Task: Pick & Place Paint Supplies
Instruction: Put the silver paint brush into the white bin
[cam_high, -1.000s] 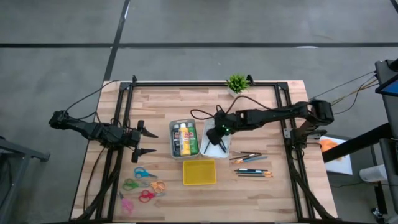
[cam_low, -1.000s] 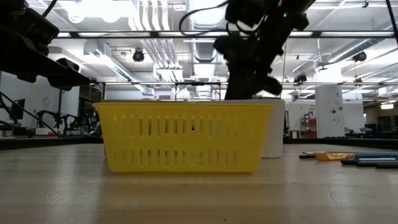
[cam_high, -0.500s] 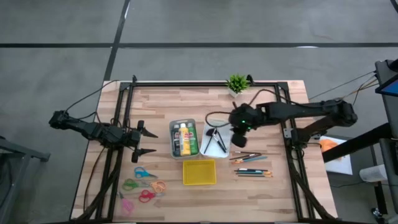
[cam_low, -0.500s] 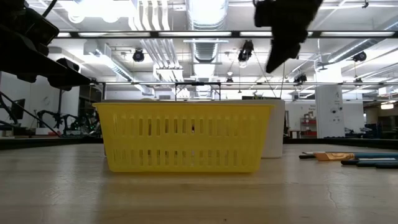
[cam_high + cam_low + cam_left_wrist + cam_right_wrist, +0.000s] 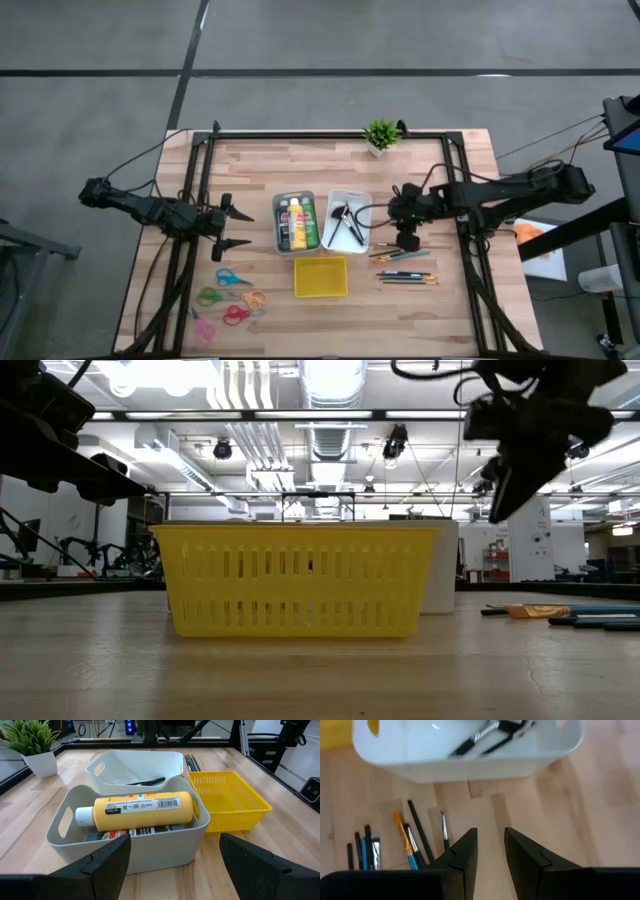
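Waiting beside the grey bin (image 5: 294, 222), on its left, the left gripper (image 5: 232, 227) hangs with jaws spread wide and nothing between them; unchanged over the last second; the left wrist view shows the yellow bottle (image 5: 137, 809) lying on its side in that bin on top of a darker bottle, so the paints are already stowed.

Just right of the grey bin, touching it, the white bin (image 5: 347, 221) holds dark-handled brushes (image 5: 345, 222) lying loose inside; a second ago the right arm was directly over this bin; now it is off it, and the brushes lie exposed, which reads as a drop just completed.

In front of the grey bin, the yellow basket (image 5: 321, 277) appears empty.

Further right of the grey bin, past the white one, the right gripper (image 5: 407, 239) hovers above the table, jaws parted by a narrow gap with nothing in them (right wrist view); it has travelled away from the bin toward the loose brushes and pencils (image 5: 405, 266) still on the wood; judgement: next pick is from this pile; several items remain.
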{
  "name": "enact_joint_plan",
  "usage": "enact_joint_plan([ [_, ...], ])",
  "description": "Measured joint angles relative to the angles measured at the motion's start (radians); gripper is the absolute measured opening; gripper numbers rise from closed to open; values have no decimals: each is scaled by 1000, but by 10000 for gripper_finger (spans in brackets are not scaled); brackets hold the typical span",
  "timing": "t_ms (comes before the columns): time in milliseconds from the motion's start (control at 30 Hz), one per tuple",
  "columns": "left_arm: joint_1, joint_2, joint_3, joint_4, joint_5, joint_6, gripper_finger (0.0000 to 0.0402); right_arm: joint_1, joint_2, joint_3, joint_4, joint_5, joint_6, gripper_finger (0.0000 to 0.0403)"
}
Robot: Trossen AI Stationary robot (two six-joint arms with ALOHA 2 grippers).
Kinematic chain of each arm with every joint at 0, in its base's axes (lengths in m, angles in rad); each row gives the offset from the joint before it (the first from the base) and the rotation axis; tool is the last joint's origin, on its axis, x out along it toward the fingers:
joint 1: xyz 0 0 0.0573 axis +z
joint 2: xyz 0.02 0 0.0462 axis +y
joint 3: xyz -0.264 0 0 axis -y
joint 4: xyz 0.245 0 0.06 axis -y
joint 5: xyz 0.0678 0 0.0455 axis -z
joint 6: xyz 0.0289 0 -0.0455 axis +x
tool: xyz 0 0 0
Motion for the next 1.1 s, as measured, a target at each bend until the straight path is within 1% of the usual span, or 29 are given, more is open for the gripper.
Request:
enact_joint_plan([
  [200,0,0,0,0,0,0,306,57,16,-109,76,-1,45,93],
  [433,0,0,0,0,0,0,306,101,23,-180,171,-1,124,93],
  [700,0,0,0,0,0,0,306,141,23,-261,307,-21,161,93],
  [767,0,0,0,0,0,0,306,141,24,-273,331,-43,179,93],
  [867,0,0,0,0,0,0,306,141,34,-284,345,-47,181,93],
  [1100,0,0,0,0,0,0,306,141,106,-285,373,-48,173,93],
])
